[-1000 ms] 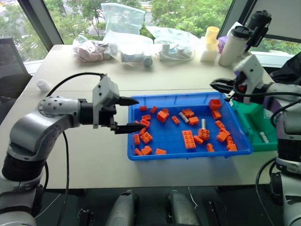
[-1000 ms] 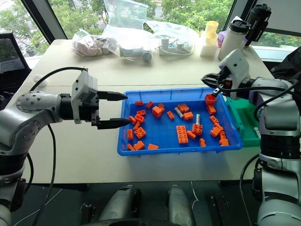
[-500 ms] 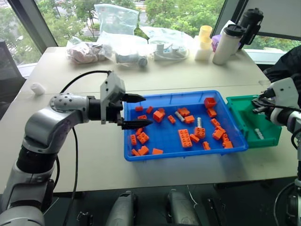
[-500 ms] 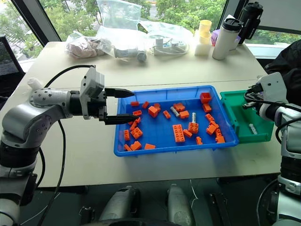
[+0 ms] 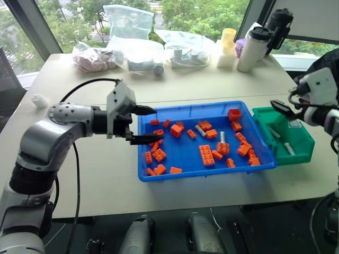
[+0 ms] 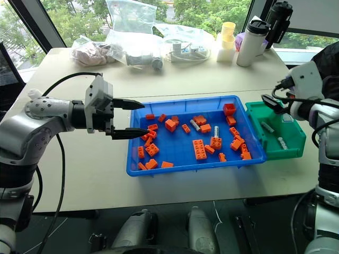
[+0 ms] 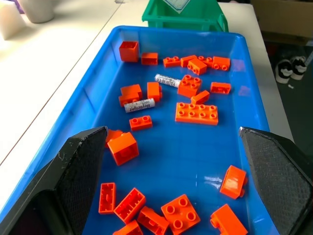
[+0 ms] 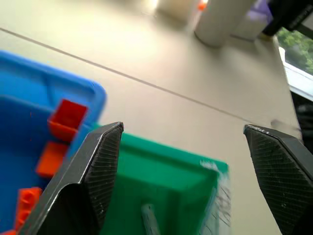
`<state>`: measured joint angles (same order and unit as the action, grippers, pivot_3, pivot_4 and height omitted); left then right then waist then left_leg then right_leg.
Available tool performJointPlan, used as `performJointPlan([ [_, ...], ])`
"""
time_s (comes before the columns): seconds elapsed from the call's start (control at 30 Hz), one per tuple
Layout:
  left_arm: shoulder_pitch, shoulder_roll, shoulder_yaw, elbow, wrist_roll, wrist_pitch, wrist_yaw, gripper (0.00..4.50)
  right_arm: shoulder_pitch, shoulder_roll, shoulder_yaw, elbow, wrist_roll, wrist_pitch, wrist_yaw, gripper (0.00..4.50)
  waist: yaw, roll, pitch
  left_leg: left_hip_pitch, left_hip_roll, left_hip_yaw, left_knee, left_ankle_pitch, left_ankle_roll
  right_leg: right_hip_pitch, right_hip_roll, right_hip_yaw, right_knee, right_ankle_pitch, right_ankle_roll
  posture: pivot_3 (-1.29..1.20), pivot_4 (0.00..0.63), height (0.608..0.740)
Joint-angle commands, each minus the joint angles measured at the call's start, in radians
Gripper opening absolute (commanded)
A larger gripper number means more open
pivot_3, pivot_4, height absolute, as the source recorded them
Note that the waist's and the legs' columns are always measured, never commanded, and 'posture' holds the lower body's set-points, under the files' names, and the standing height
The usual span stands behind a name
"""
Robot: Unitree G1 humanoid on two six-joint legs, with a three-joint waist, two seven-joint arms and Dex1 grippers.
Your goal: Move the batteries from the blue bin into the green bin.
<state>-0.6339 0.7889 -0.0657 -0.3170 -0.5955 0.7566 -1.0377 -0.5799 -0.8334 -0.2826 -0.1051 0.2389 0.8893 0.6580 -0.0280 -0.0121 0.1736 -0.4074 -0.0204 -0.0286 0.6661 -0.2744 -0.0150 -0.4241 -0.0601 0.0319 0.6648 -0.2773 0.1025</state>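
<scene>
The blue bin [image 5: 207,172] sits mid-table with many orange bricks and two silver batteries [image 5: 200,130] [image 5: 222,137] lying near its middle. Against its right side stands the green bin [image 5: 306,153], where two more batteries [image 5: 274,132] [image 5: 288,148] lie. My left gripper [image 5: 155,125] hovers open over the blue bin's left edge with nothing between its fingers. In the left wrist view it [image 7: 171,131] points along the tray at both batteries [image 7: 139,105]. My right gripper [image 5: 280,108] hangs open and empty above the green bin's far end. Below it, the right wrist view shows one battery [image 8: 149,220].
Clear plastic bags [image 5: 132,47], a white bottle [image 5: 249,48], a dark bottle [image 5: 278,24] and a yellow cup [image 5: 228,37] stand along the table's far edge by the window. A small white object [image 5: 38,99] lies at far left. Bare tabletop [image 5: 95,169] lies left of the blue bin.
My right gripper went from the blue bin's far right corner to above the green bin and opened. A second battery now lies in the green bin. The left gripper held still.
</scene>
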Motion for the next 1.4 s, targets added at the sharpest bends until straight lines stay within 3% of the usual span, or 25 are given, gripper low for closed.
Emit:
performJointPlan([
  [0.03, -0.005, 0.024, 0.016, -0.017, 0.007, -0.012, -0.013, 4.50, -0.046, 0.044, 0.082, -0.083, 0.081, 0.164, 0.009, 4.00, 0.005, 0.000, 0.000, 0.000, 0.000, 0.000, 0.000, 0.000, 0.000, 0.000, 0.000, 0.000, 0.000, 0.000, 0.000, 0.00, 0.150, 0.740],
  [0.17, 0.020, 0.048, 0.012, -0.044, 0.012, -0.003, -0.011, 4.50, -0.062, 0.173, 0.249, -0.123, 0.100, 0.220, -0.024, 4.00, 0.015, 0.000, 0.000, -0.001, -0.002, -0.001, 0.001, 0.000, 0.000, 0.000, -0.002, 0.000, 0.000, 0.000, 0.000, 0.00, 0.150, 0.740],
  [0.3, 0.043, 0.065, 0.014, -0.064, 0.019, -0.003, -0.004, 4.50, -0.067, 0.225, 0.305, -0.116, 0.102, 0.271, -0.051, 4.00, 0.019, 0.000, 0.000, -0.002, -0.002, -0.001, 0.001, 0.000, 0.000, -0.001, -0.002, -0.001, 0.000, 0.000, 0.000, 0.00, 0.150, 0.740],
  [0.47, 0.061, 0.065, 0.025, -0.084, 0.010, 0.007, 0.014, 4.50, -0.073, 0.253, 0.360, -0.110, 0.105, 0.344, -0.082, 4.00, 0.014, 0.000, 0.000, -0.002, -0.003, -0.001, 0.001, 0.000, 0.000, 0.000, -0.003, -0.001, -0.001, 0.000, 0.000, 0.00, 0.150, 0.740],
  [0.93, 0.076, 0.055, 0.017, -0.093, 0.021, -0.001, 0.034, 4.50, -0.066, 0.291, 0.458, -0.029, 0.078, 0.321, -0.107, 4.00, 0.012, 0.000, 0.000, -0.002, -0.002, -0.001, 0.001, 0.000, 0.000, -0.001, -0.002, -0.001, 0.000, 0.000, 0.000, 0.00, 0.150, 0.740],
  [1.03, 0.076, 0.054, 0.016, -0.092, 0.023, -0.005, 0.037, 4.50, -0.088, 0.289, 0.492, 0.043, 0.036, 0.275, -0.119, 3.17, 0.011, -0.001, 0.000, -0.002, -0.002, -0.001, 0.001, 0.000, 0.000, -0.001, -0.002, -0.001, 0.000, 0.000, 0.000, 0.00, 0.150, 0.740],
  [1.23, 0.076, 0.054, 0.021, -0.095, 0.022, -0.004, 0.042, 4.50, -0.094, 0.284, 0.520, 0.080, 0.005, 0.229, -0.105, 0.02, 0.011, -0.001, 0.000, -0.001, -0.002, -0.001, 0.001, 0.000, 0.000, -0.001, -0.002, -0.001, 0.000, 0.000, 0.000, 0.00, 0.150, 0.740],
  [1.4, 0.079, 0.057, 0.024, -0.100, 0.019, 0.000, 0.043, 4.50, -0.086, 0.277, 0.508, 0.041, 0.000, 0.216, -0.093, 0.02, 0.011, -0.001, 0.000, -0.001, -0.002, -0.001, 0.001, 0.000, 0.000, -0.001, -0.002, -0.001, 0.000, 0.000, 0.000, 0.00, 0.150, 0.740],
])
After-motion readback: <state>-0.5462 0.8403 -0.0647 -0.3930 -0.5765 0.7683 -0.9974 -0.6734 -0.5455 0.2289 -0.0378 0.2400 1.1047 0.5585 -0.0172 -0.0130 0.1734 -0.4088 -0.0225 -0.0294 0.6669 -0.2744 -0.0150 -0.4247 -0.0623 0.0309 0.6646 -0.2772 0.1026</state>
